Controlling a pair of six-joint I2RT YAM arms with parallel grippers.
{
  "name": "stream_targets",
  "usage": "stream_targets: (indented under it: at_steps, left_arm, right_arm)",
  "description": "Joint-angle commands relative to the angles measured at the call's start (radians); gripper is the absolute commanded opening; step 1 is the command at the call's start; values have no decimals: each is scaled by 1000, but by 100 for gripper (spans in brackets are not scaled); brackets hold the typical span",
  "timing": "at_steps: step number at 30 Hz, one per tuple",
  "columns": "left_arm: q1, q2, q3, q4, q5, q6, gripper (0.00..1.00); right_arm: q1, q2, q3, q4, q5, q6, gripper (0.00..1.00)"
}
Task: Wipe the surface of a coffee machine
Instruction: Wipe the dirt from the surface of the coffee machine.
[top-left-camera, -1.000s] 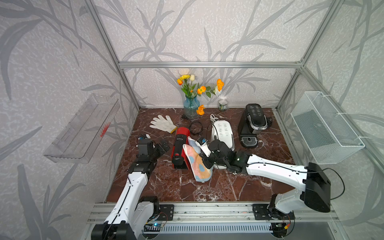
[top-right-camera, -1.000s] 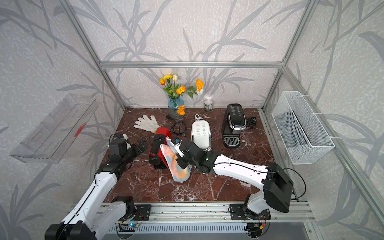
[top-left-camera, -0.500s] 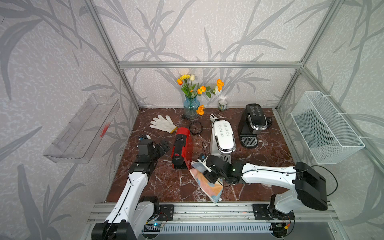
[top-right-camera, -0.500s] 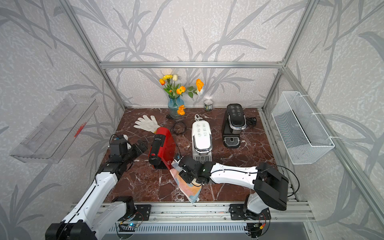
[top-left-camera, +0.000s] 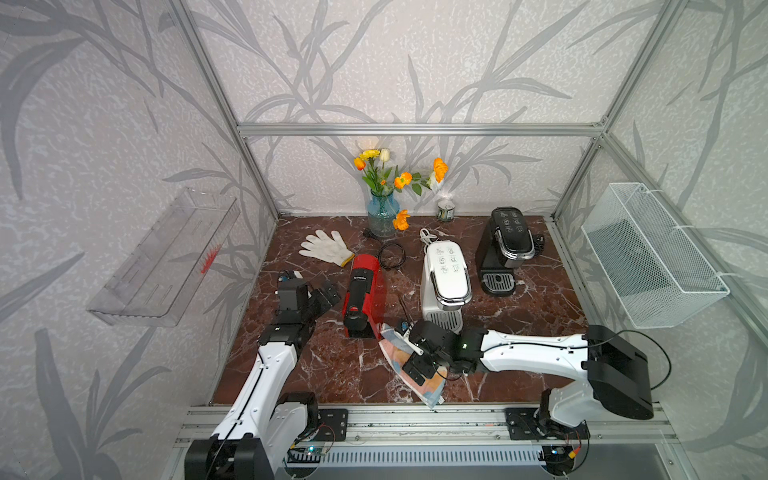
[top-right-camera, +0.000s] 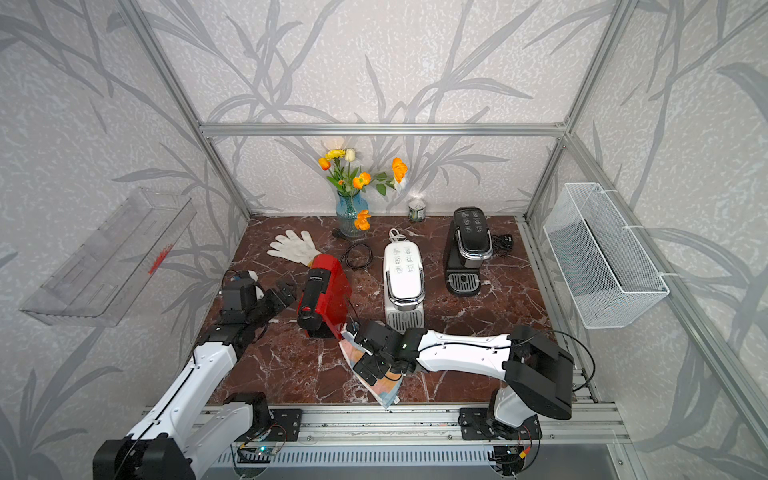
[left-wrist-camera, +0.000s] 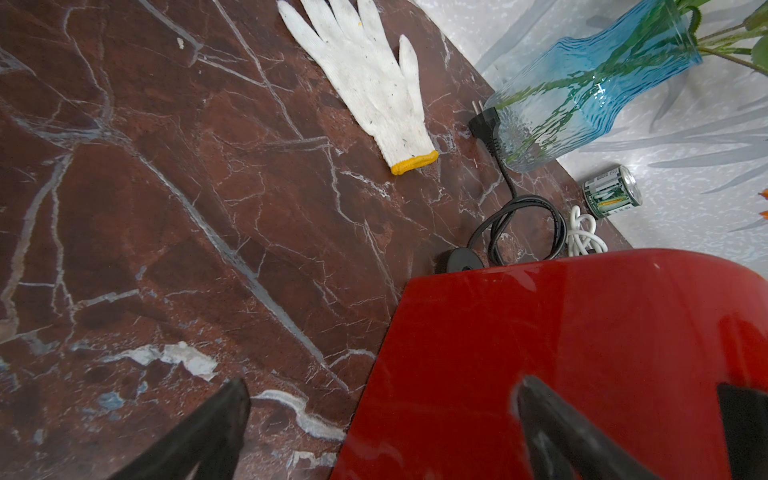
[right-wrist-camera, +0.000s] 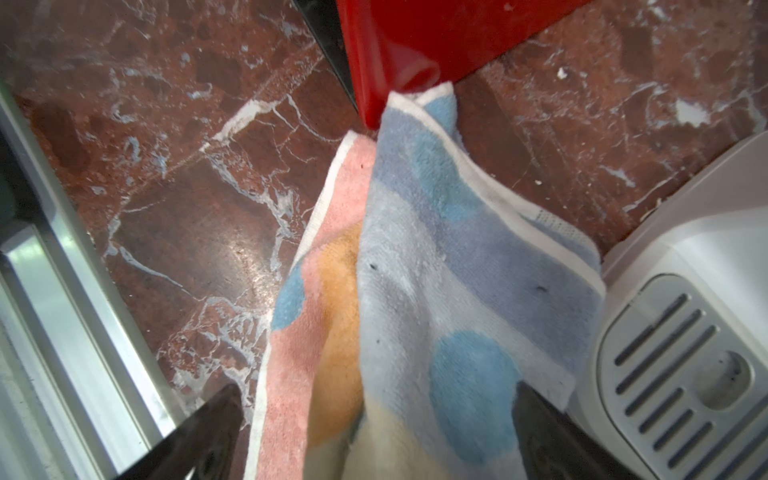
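Observation:
A red coffee machine (top-left-camera: 365, 291) (top-right-camera: 324, 291) stands left of centre, with a white one (top-left-camera: 446, 274) and a black one (top-left-camera: 509, 245) to its right. A striped pastel cloth (top-left-camera: 430, 388) (right-wrist-camera: 436, 249) lies on the marble in front of the red and white machines, one corner touching the red machine's base (right-wrist-camera: 415, 37). My right gripper (top-left-camera: 409, 353) (right-wrist-camera: 376, 395) hovers low over the cloth, open, its fingers either side of the fabric without pinching it. My left gripper (top-left-camera: 326, 293) (left-wrist-camera: 382, 386) is open beside the red machine's left side (left-wrist-camera: 582, 332), holding nothing.
A white glove (top-left-camera: 326, 247), a blue vase of flowers (top-left-camera: 383, 216), a small can (top-left-camera: 444, 210) and coiled cables (top-left-camera: 390, 255) sit at the back. A wire basket (top-left-camera: 648, 257) hangs on the right wall, a clear tray (top-left-camera: 166, 257) on the left. The metal rail (right-wrist-camera: 83, 332) runs close by the cloth.
My right gripper came away from the red machine toward the front edge and went down. Its jaws went from shut to open, and the cloth now lies loose on the marble.

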Motion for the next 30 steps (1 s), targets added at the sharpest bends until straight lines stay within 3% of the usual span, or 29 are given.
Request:
stream_targets:
  at_steps: [1,11,13,17,19,26,30]
  left_arm:
    - [2,-1,-7,5,0,13,100]
    - [2,-8,-9,-8,-8,21,99]
    - [1,-8,-11,-11,-13,24,100]
    - [2,-7,-21,-6,-16,25,99]
    - [2,-3,-25,-3,-16,25,100]
    - [2,4,-37,9,-2,33,99]
    - [3,17,-40,25,32,32,100]
  right_arm:
    - [7,71,34,-37,26,-23,100]
    - [6,194,55,-48,-27,-30,97]
    - [7,202,55,-46,-36,-22,85]
    - [7,191,65,-52,3,-7,35]
    - [7,174,75,-54,23,-6,16]
    - [-12,60,176,-35,43,5,12]
    - [-31,-2,216,109,59,-15,10]
